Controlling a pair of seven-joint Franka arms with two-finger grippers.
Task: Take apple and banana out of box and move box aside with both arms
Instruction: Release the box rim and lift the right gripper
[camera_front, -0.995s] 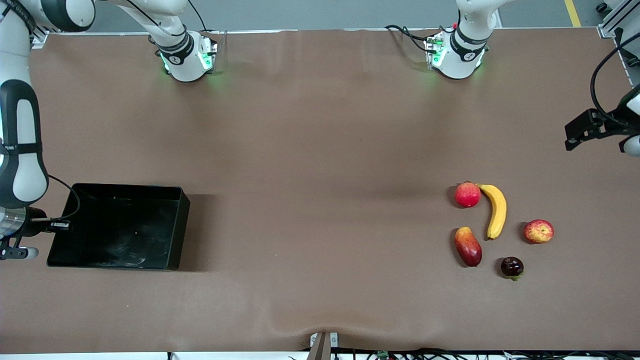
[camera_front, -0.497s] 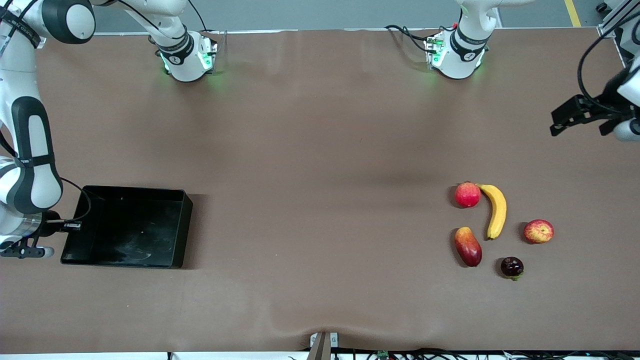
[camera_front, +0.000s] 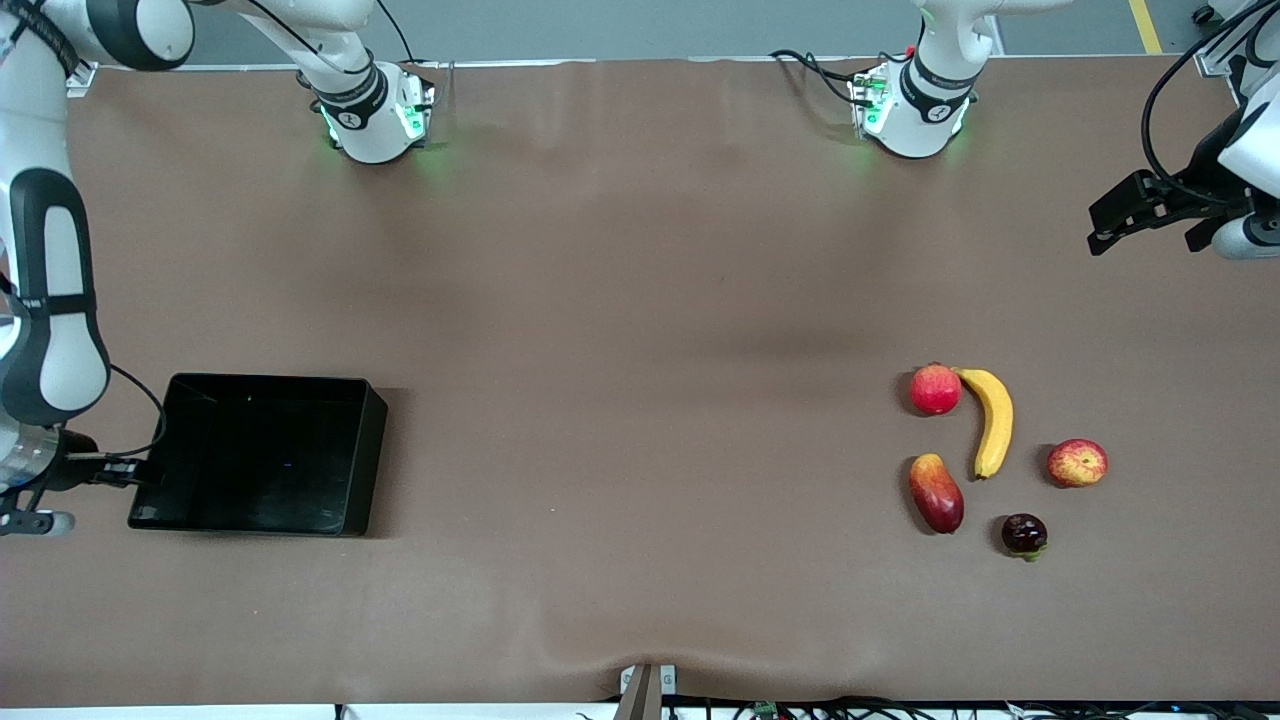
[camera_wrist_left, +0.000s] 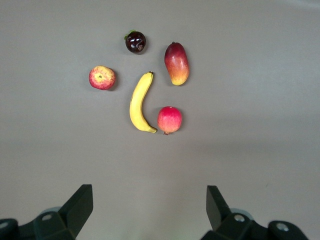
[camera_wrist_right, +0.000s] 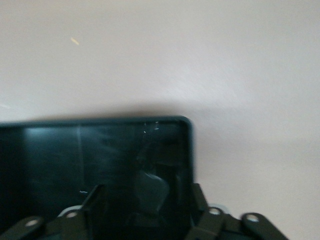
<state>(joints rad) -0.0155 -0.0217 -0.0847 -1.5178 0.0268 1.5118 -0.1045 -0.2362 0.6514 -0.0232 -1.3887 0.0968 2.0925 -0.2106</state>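
Note:
The black box (camera_front: 372, 460) sits at the right arm's end of the table. My right gripper (camera_front: 135, 470) is at its end wall. In the right wrist view the gripper (camera_wrist_right: 146, 197) is open. One finger is inside the box (camera_wrist_right: 100, 122) and the other just outside the wall. The yellow banana (camera_front: 993, 420) and the streaked apple (camera_front: 1077, 462) lie toward the left arm's end. My left gripper (camera_front: 1100, 230) is open and empty, up over that end of the table. Its wrist view shows the gripper (camera_wrist_left: 149, 200), the banana (camera_wrist_left: 139, 102) and the apple (camera_wrist_left: 102, 78).
A plain red round fruit (camera_front: 935, 389) touches the banana's end. A red-orange mango (camera_front: 936, 493) and a small dark fruit (camera_front: 1024, 534) lie nearer the front camera. Both arm bases stand along the table's edge farthest from the front camera.
The box has slid a little toward the left arm's end along with my right gripper. My left gripper has moved inward over the table and toward the bases.

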